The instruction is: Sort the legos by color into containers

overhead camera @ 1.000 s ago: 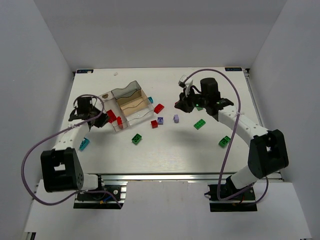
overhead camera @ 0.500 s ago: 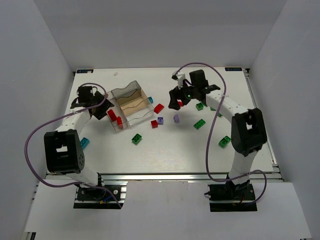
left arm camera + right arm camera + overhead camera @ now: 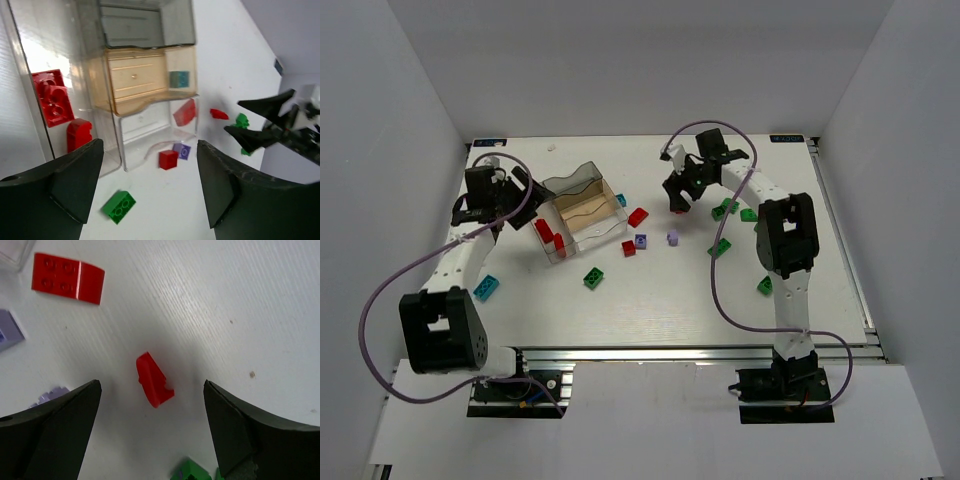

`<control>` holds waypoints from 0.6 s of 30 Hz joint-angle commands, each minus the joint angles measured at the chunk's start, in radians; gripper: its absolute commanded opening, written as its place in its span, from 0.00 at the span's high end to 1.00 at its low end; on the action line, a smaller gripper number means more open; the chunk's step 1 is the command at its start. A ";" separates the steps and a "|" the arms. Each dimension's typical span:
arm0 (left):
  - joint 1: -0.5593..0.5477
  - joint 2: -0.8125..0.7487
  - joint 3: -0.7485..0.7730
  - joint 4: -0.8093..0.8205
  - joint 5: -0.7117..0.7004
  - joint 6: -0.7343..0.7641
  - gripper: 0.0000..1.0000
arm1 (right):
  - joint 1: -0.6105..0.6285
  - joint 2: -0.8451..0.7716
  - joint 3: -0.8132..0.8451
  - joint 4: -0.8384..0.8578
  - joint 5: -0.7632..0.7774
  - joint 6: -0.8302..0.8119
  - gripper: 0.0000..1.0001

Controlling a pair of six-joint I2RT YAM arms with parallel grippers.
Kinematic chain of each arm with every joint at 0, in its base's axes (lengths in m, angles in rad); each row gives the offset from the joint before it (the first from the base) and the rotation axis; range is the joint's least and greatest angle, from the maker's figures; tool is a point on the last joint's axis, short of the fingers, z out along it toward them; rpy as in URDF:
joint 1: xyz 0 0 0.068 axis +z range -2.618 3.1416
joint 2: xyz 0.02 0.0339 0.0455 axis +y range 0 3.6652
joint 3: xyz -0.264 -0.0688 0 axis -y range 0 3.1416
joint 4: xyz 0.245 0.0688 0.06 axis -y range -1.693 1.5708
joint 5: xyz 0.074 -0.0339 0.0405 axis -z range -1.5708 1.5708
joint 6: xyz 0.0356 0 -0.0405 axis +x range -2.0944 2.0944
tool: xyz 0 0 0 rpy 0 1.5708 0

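Left hand (image 3: 149, 145): released, fingers spread wide with nothing between them, hanging just beside the box's left end.
Right hand (image 3: 678, 203): released too — fingers wide apart above a small red piece (image 3: 154, 379), which lies on the surface (image 3: 650, 300) between them, touching neither.
Box (image 3: 590, 232): clear, with a smoky compartment at the back, on the left half of the surface.
Sorted legos: red bricks (image 3: 52, 97) lie in the box's left compartment.
Loose legos: scattered on the surface right of and in front of the box — a red brick (image 3: 638, 216), a purple brick (image 3: 640, 241) and a green brick (image 3: 593, 278).
Cyan brick (image 3: 486, 289): on the surface beside the left arm, well apart from the box.
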 commanded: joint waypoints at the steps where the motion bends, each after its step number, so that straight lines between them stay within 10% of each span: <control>1: -0.002 -0.130 -0.036 0.001 0.067 0.038 0.15 | -0.014 -0.013 0.032 -0.101 -0.006 -0.152 0.12; 18: -0.002 -0.380 -0.224 -0.075 0.029 -0.036 0.14 | -0.010 0.082 0.015 -0.044 -0.003 -0.206 0.29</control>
